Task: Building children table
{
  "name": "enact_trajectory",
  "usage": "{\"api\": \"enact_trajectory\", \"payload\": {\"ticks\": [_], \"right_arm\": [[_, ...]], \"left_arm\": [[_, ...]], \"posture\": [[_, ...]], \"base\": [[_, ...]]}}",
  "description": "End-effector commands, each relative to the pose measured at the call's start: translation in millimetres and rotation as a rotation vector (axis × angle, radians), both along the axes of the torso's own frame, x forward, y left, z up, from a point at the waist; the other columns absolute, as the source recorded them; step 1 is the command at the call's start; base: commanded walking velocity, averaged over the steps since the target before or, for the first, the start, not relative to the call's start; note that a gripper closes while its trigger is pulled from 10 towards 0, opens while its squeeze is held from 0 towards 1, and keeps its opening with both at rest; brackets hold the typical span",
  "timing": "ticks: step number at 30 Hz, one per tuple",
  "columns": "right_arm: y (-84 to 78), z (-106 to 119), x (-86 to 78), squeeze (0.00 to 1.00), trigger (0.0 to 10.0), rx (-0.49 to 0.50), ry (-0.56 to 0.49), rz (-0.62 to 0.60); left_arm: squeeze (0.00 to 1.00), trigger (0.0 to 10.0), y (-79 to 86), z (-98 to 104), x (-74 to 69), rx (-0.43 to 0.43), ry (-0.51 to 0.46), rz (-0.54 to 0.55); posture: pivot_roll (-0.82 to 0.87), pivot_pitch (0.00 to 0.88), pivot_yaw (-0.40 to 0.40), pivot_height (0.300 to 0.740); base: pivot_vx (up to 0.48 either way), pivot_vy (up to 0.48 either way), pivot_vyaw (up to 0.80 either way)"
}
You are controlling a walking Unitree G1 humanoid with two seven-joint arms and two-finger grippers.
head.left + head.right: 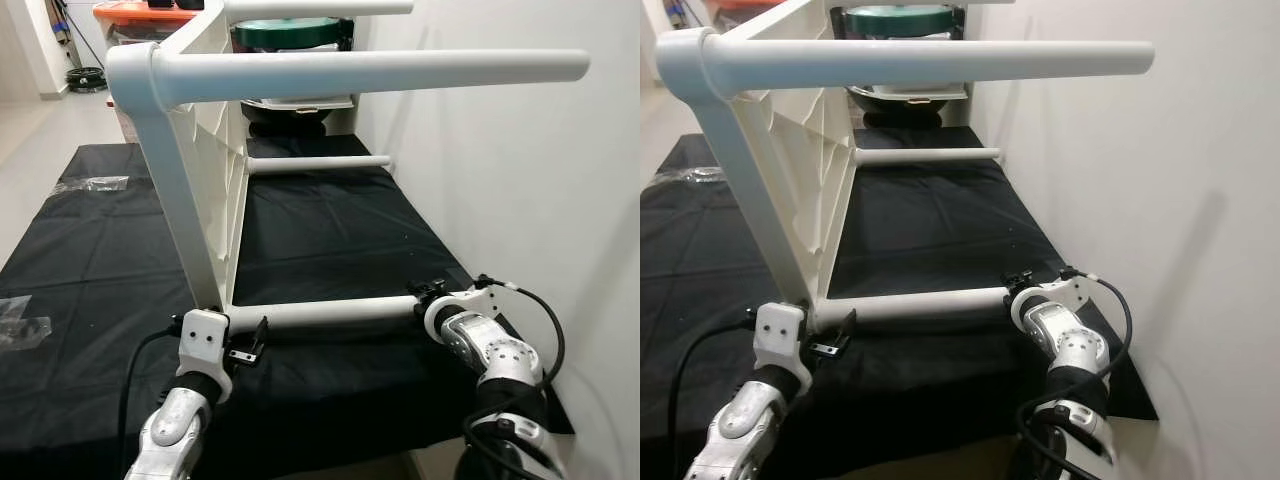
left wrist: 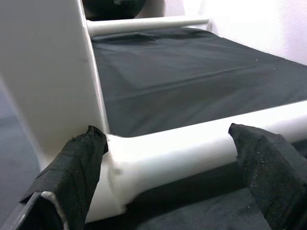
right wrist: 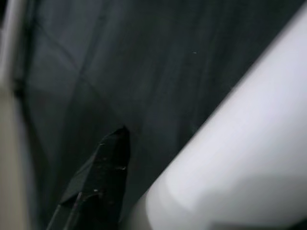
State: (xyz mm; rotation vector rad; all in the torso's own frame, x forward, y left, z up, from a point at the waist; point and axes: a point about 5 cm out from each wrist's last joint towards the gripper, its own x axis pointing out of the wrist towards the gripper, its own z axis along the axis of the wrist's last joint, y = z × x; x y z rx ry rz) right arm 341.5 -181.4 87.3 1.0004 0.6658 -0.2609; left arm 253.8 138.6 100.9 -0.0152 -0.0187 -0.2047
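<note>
White plastic table (image 1: 205, 150) on side atop black-clothed surface (image 1: 330, 230). Left pincer (image 2: 168, 158) spread around lower leg (image 1: 320, 314) joint; right pincer (image 1: 425, 293) at leg tip, grip indiscernible. Risk: tipping toward wall if pushed unevenly.

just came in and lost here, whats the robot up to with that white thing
The robot is working on a white children's table that lies on its side on a black-covered surface, legs pointing toward the wall. The left claw is open around the nearest lower leg where it joins the tabletop corner, fingers on either side. The right claw is at that leg's free end; whether it grips is unclear. All four legs appear to be attached.
</note>
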Motion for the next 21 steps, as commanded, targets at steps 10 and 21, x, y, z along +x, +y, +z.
{"api": "enact_trajectory", "payload": {"ticks": [10,21], "right_arm": [[-27.0,-5,-31.2,1.00,10.0,-0.180,0.227,-0.216],[-53.7,-3,-79.6,1.00,10.0,-0.156,0.285,-0.339]], "left_arm": [[0.00,10.0,-1.8,0,0.0,0.015,0.003,-0.006],[0.00,10.0,-2.0,-3,-1.9,0.008,0.018,-0.009]], "posture": [[-0.01,0.000,-0.110,0.740],[-0.06,0.000,-0.094,0.740]], "base": [[0.000,0.000,0.00],[0.000,0.000,0.00]]}}
